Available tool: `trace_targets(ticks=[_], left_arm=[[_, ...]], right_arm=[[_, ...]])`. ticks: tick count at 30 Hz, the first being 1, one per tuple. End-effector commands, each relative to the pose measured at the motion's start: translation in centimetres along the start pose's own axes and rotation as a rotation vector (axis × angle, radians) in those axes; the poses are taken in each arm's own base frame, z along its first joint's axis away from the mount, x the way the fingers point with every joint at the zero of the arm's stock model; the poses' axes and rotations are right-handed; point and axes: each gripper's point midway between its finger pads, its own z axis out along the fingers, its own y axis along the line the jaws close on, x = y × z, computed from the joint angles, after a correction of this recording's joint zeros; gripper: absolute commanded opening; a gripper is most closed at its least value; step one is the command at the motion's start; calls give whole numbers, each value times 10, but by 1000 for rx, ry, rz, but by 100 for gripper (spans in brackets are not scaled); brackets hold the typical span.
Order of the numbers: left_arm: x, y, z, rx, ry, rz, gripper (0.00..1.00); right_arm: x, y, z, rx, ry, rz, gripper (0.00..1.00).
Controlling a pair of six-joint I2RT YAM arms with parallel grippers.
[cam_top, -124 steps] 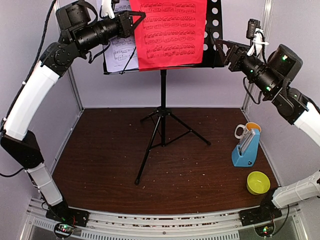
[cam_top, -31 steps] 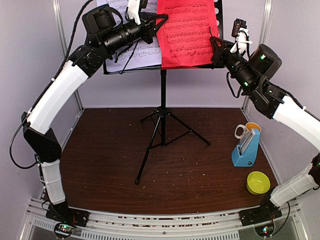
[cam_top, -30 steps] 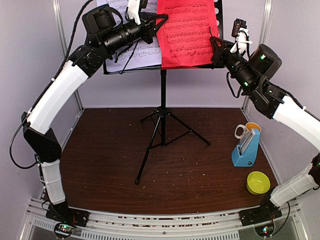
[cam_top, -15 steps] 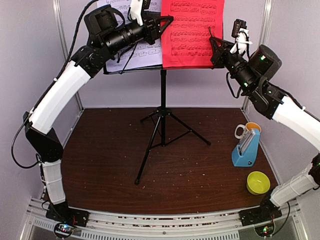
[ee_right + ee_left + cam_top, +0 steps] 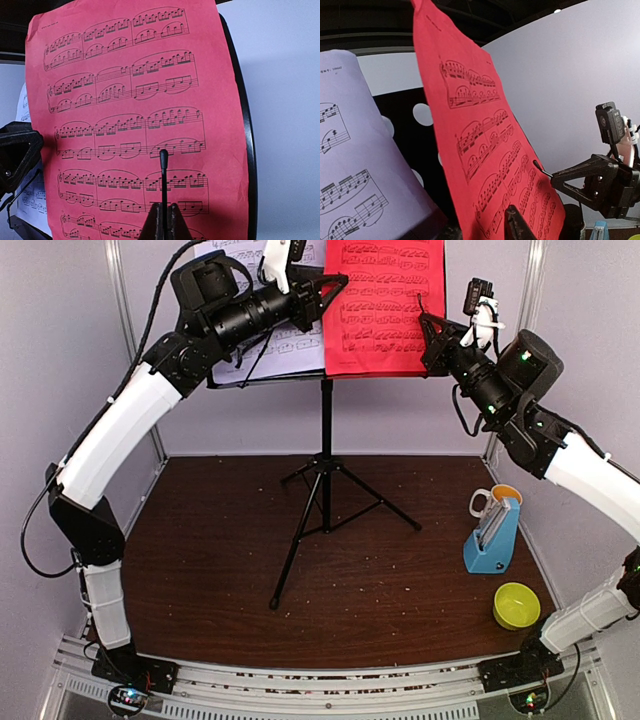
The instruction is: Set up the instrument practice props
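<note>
Two sheets rest on the black music stand (image 5: 326,440) in the top view, white sheet (image 5: 295,350) left, red sheet (image 5: 385,310) right, with the left end effector (image 5: 332,284) and right end effector (image 5: 428,335) at the red one's edges. The blue metronome (image 5: 492,540) on the tabletop (image 5: 200,560) probably remains to be set. Left wrist: it does not yet grip the sheet. Right wrist: fingers together, aimed at the red sheet.

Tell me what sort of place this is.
Probably a walled robot test bench staged for music practice: two white-and-black robot arms, a dark wooden table, a black perforated-metal music stand holding a red music sheet.
</note>
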Motion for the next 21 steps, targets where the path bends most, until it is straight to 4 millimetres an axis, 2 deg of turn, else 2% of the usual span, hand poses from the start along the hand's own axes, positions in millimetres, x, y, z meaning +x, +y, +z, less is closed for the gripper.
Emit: trace_targets(ticks=[1, 13, 21], left_arm=[[-20, 5, -9, -32, -38, 8, 22], [-11, 4, 3, -31, -68, -27, 7], [-6, 2, 11, -19, -82, -56, 1]], right_arm=[[-12, 7, -5, -45, -35, 11, 0], [-13, 9, -5, -58, -40, 14, 0], [-11, 10, -6, -64, -39, 15, 0]])
